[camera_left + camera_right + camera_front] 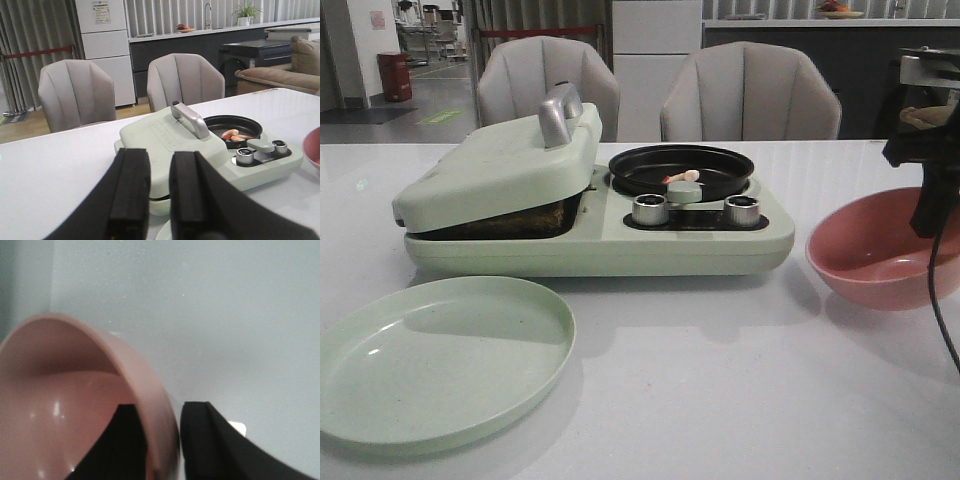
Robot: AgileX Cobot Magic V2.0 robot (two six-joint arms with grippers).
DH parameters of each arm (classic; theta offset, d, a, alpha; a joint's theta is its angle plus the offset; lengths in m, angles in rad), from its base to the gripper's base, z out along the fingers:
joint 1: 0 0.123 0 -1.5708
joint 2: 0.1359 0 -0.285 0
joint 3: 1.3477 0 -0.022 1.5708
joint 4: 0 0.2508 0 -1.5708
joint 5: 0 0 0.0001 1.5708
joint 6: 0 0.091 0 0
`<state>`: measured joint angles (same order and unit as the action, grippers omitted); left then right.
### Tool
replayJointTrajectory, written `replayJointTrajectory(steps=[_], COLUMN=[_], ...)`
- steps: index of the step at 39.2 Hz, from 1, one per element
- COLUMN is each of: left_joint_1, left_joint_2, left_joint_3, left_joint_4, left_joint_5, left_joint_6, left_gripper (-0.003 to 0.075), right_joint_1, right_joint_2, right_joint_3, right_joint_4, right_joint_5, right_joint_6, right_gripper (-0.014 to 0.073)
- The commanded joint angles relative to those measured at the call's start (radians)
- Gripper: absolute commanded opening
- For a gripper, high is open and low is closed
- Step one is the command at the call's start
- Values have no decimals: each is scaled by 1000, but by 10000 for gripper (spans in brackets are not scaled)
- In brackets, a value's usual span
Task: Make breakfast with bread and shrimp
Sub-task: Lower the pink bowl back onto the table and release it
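Pale green plastic forms the breakfast maker at the centre of the white surface in the front view; its hinged lid rests slightly ajar over a brown slice of bread, and the shrimp lies in the round black pan behind two metal knobs. A green plate sits in front of the appliance on the left, and a tilted pink bowl is to its right, where the right gripper reaches down at the bowl's far rim. Left wrist view: the left gripper hangs above the surface near the lid, its black fingers a narrow gap apart and holding nothing; the shrimp is visible in the pan. Right wrist view: the right gripper straddles the wall of the bowl, one finger outside and one inside; whether it actually pinches the rim cannot be told.
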<state>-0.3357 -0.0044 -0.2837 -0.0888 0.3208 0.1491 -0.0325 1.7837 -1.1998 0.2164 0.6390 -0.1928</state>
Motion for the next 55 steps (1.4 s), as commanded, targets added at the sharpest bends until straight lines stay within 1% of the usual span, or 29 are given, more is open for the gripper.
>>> replayJointTrajectory(steps=[1,6,11,23,25,29,32,38,41,46,49,55], left_joint_1=[-7,-7,-7,-7,-7,-7,-7,-7,-7,-7,-7,-7], left_joint_2=[-15,-15,-15,-15,-15,-15,-15,-15,-15,-15,-15,-15], left_joint_3=[-27,-27,-27,-27,-27,-27,-27,-27,-27,-27,-27,-27], left_joint_4=[-7,-7,-7,-7,-7,-7,-7,-7,-9,-9,-9,-9], left_joint_5=[-80,-80,-80,-80,-80,-80,-80,-80,-80,-80,-80,-89], left_joint_6=[-8,-8,-8,-8,-8,-8,-8,-8,-8,-8,-8,-8], left_gripper=[226,226,226,226,226,226,226,226,226,226,226,226], right_joint_1=[-3,-3,-3,-2,-2,0,31,156,224,309,343,360], right_joint_2=[-52,-83,-162,-421,-484,-590,-681,-830,-903,-1010,-1088,-1273], right_joint_3=[-21,-21,-21,-10,13,78,145,286,354,463,557,728], right_joint_4=[-18,-63,-109,-109,-89,-12,34,36,36,36,36,30], right_joint_5=[-10,19,5,-76,-115,-206,-275,-396,-441,-507,-553,-562], right_joint_6=[-2,-2,-2,-2,-2,-2,-2,-3,-3,-3,-3,-3], right_gripper=[414,417,417,417,417,417,417,417,417,417,417,417])
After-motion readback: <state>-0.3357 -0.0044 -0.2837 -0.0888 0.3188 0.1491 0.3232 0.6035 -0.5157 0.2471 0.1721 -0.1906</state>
